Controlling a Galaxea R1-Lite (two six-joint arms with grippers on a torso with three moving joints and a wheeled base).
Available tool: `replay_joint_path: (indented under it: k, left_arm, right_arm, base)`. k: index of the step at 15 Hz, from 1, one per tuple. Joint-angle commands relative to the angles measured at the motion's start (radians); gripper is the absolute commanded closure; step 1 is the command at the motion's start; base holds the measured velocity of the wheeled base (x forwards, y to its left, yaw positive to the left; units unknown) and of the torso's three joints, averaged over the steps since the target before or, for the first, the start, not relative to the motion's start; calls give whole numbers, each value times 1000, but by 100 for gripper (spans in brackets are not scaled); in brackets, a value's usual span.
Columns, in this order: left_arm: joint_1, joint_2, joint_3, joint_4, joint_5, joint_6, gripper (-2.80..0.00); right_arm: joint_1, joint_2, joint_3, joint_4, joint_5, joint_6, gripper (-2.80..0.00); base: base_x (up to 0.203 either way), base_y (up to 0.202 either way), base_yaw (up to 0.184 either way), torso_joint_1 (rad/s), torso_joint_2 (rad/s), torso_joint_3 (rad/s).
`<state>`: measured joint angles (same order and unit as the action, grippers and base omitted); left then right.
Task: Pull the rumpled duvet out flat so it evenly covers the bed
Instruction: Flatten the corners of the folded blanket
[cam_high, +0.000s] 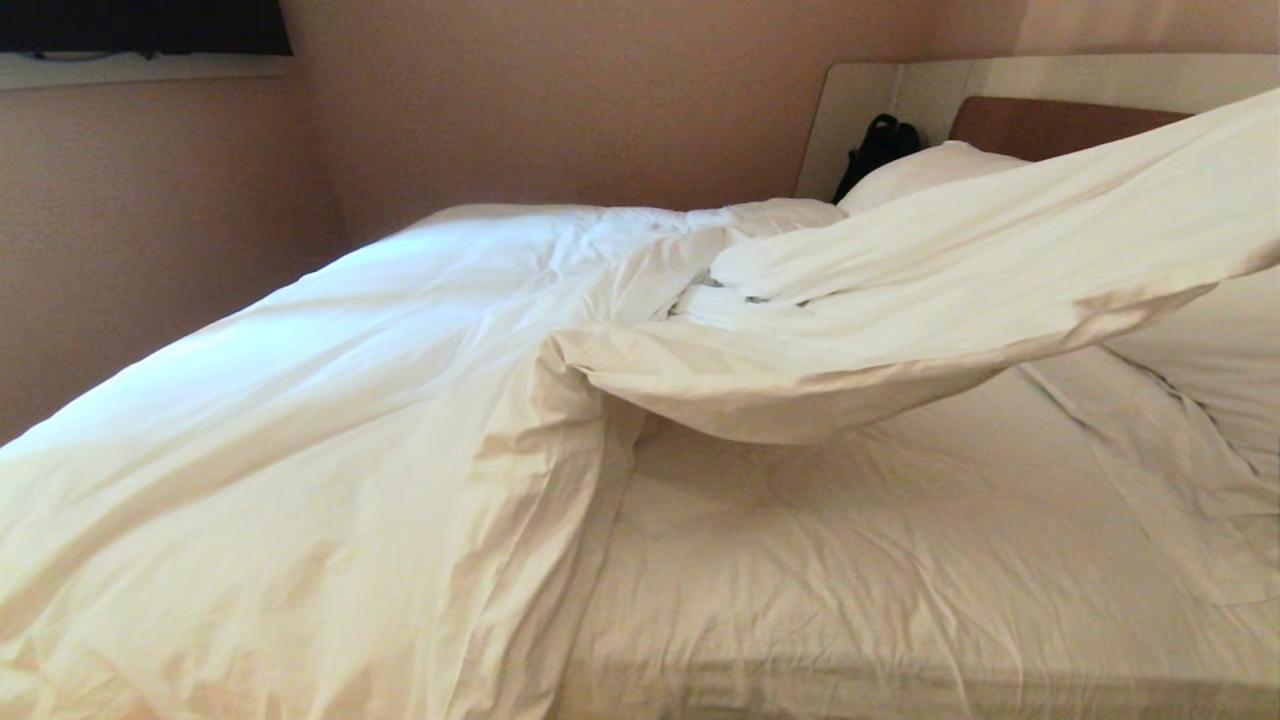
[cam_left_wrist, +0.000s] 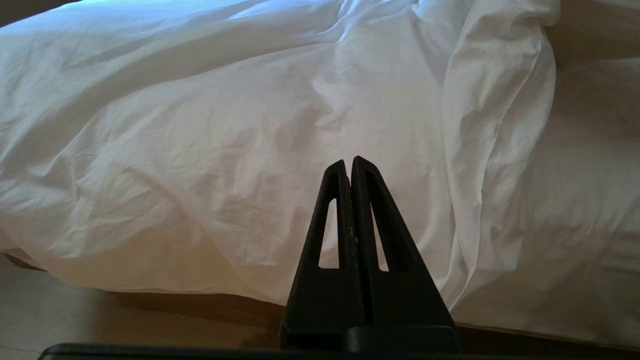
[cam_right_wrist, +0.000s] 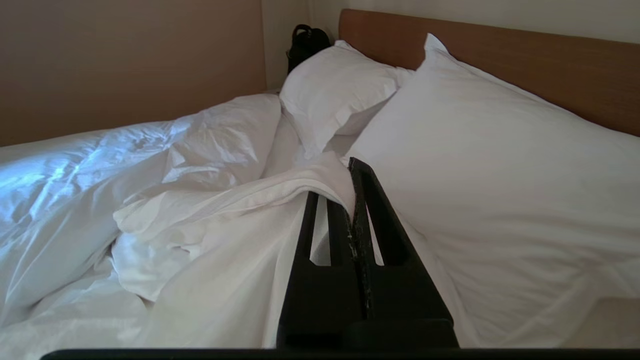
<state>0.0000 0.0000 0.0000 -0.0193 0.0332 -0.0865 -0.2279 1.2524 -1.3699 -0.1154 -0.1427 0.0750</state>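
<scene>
My right gripper (cam_right_wrist: 352, 165) pinches the duvet's (cam_right_wrist: 210, 240) edge, the bulk bunched beside and below it over the bed (cam_high: 850, 580), while my left gripper (cam_left_wrist: 348, 162) hangs pressed together, empty.

The duvet (cam_high: 330, 400) is big, white, puffy and full of wrinkles, and most of it lies bunched up on the left half of the bed (cam_high: 900, 570). One part of it is lifted up in the air and stretches like a long flap to the right, above the flat white sheet. The bed is wide, with two white pillows at a brown headboard.
</scene>
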Motion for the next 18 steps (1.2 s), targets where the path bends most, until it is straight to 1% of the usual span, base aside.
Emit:
replay_joint_path:
  k: [1,4,6,7,10,12,17,18]
  left_arm:
    - [0,0,0,-1,1,-1,0]
    - [0,0,0,-1,1,-1,0]
    - [0,0,0,-1,1,-1,0]
    - [0,1,0,-1,1,-1,0]
    - [0,0,0,-1,1,-1,0]
    - [0,0,0,-1,1,-1,0]
    - [0,0,0,-1,1,-1,0]
    - [0,0,0,-1,1,-1,0]
  right_arm:
    - [-9,-25,1,37,-2,3,0]
    - [-45,-40,3,49,0,12,0]
    - [-54,-46,13,82,2,11,0]
    - [-56,-42,40,132,3,13,0]
    - [-72,-16,120,143,3,14,0]
    - [-79,14,153,177,3,12,0]
    - [-109,54,170,178,4,5,0]
    - [-116,62,169,177,3,3,-280]
  base:
    - [0,0,0,0,0,0]
    - [0,0,0,0,0,0]
    - [0,0,0,0,0,0]
    - [0,0,0,0,0,0]
    - [0,0,0,0,0,0]
    - [0,0,0,0,0,0]
    - [0,0,0,0,0,0]
    - [0,0,0,0,0,0]
